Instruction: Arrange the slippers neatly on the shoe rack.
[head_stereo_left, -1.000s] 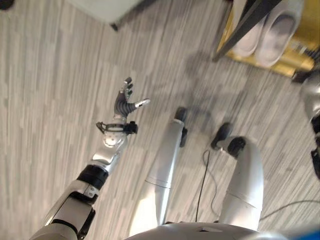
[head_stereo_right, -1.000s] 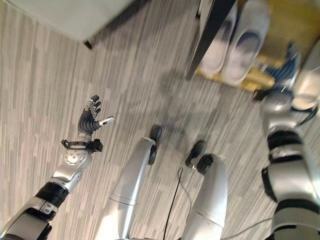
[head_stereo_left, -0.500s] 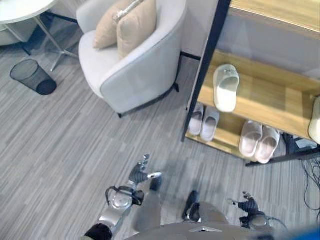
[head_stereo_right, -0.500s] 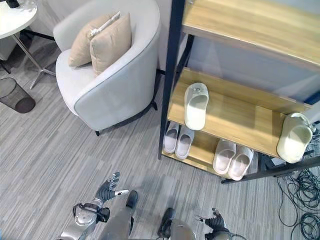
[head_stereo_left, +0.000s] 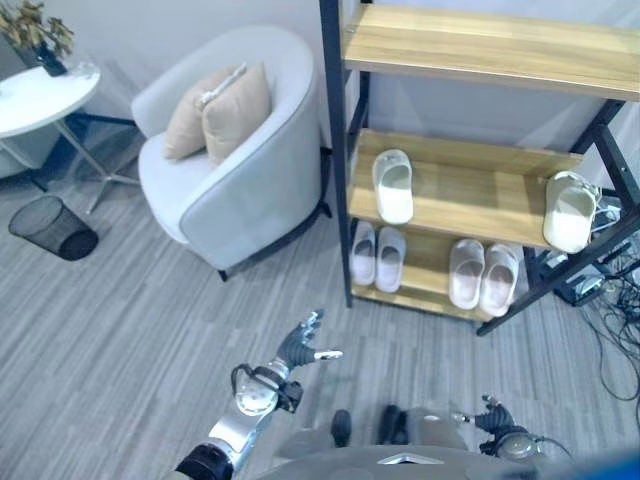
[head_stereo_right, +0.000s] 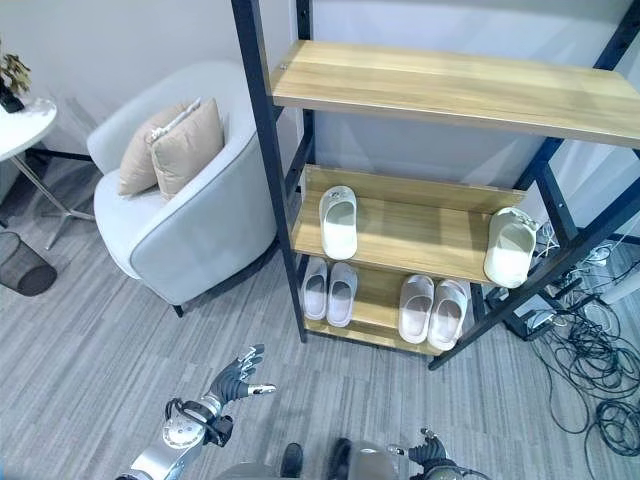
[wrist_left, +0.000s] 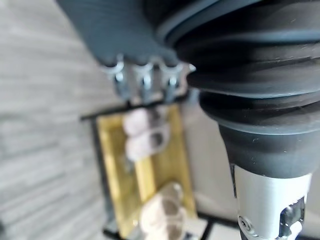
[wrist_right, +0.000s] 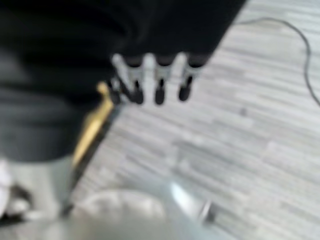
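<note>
Both hands are empty with loose fingers: left hand (head_stereo_right: 238, 378), right hand (head_stereo_right: 430, 457). On the shoe rack (head_stereo_right: 400, 235), one slipper (head_stereo_right: 338, 221) and another slipper (head_stereo_right: 508, 247) sit well apart, so pairing looks unfinished.

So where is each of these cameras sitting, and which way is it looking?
Left eye view: on the head, looking down at the shoe rack, armchair and left robot hand.
Right eye view: beside it, same scene; right robot hand at the bottom edge.
Left wrist view: along its fingers toward the slippers.
Right wrist view: along its fingers at the floor.
</note>
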